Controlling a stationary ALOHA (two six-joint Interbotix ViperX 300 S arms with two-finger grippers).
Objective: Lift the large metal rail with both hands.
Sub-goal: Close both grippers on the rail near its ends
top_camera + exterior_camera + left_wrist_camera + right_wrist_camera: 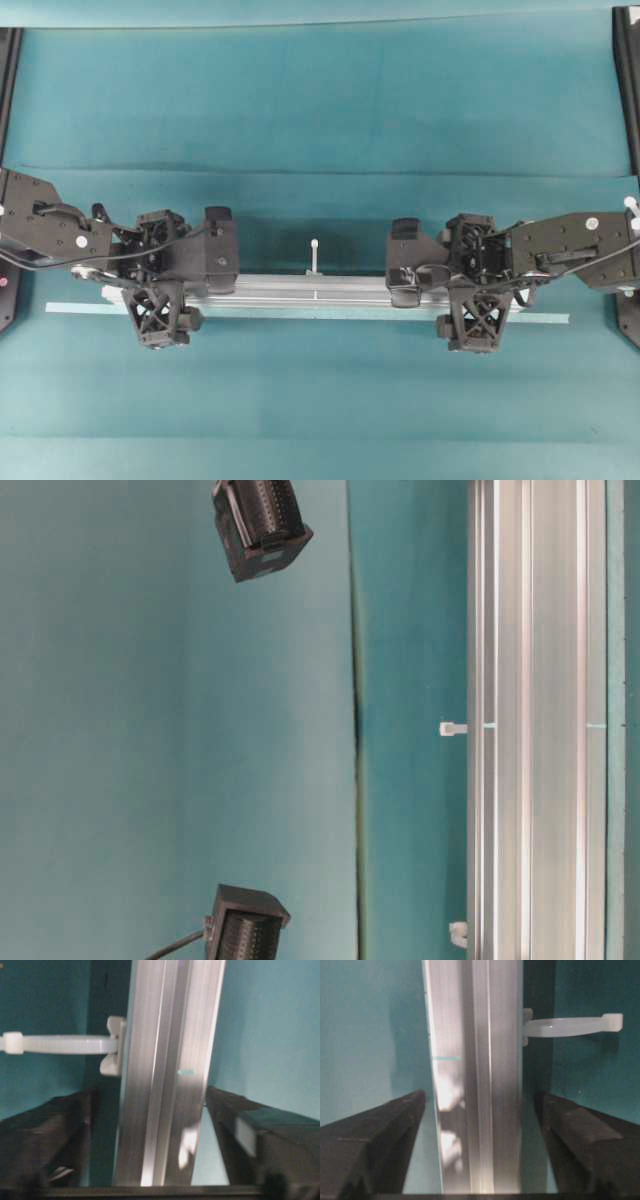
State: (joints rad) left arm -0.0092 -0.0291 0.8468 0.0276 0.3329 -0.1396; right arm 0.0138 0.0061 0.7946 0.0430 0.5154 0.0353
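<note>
Left claw [160, 300] and right claw [478, 300]: both released, straddling your rail [315, 290] mid-frame. Rail: rigid, smooth, probably heavy; grip evenly near both ends.

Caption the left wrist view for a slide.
Open left gripper straddling the large metal rail, fingers clear of both sides.

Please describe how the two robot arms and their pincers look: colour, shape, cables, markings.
Both arms are black, with boxy segments. The left pincer and right pincer have black fingers with a cross-braced lattice pattern. Thin black cables loop along each arm. Small white round dots show on the flat arm plates.
</note>
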